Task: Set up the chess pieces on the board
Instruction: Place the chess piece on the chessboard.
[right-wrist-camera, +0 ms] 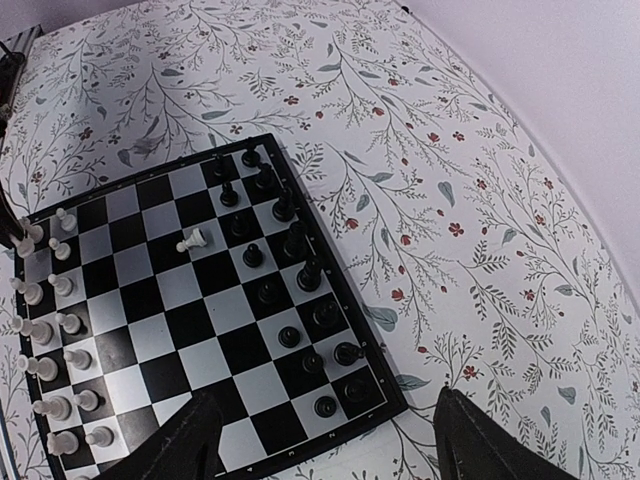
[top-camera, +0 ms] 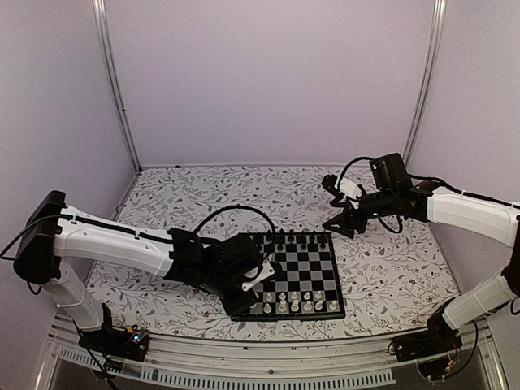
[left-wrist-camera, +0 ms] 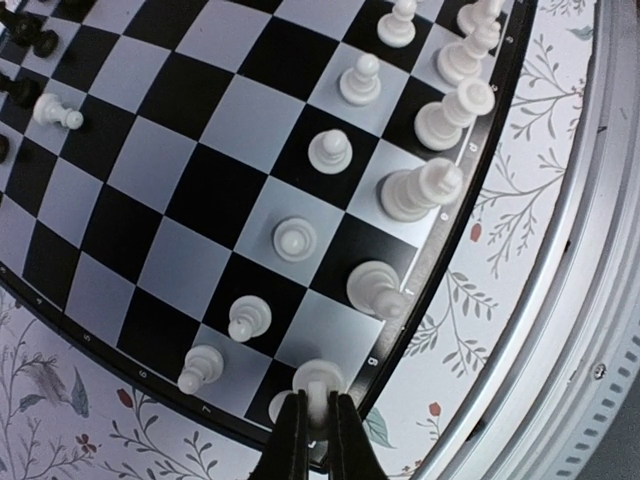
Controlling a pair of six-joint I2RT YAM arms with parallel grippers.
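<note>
The board [top-camera: 296, 264] lies at the middle of the table's near edge. Black pieces [top-camera: 292, 238] stand in its far rows and cream-white pieces [top-camera: 292, 302] in its near rows. My left gripper [top-camera: 253, 291] is over the board's near left corner. In the left wrist view it [left-wrist-camera: 318, 412] is shut on a cream-white piece [left-wrist-camera: 318, 380], held upright over the corner square. My right gripper [top-camera: 337, 223] hovers past the board's far right corner. It [right-wrist-camera: 328, 400] is open wide and empty. One white pawn [right-wrist-camera: 192, 240] lies tipped over near the black side.
The table has a floral cloth [top-camera: 382, 268]. A metal rail [left-wrist-camera: 590, 300] runs along the near edge, close to the board's corner. White walls close in the back and sides. A black cable [top-camera: 231, 213] loops over the left arm.
</note>
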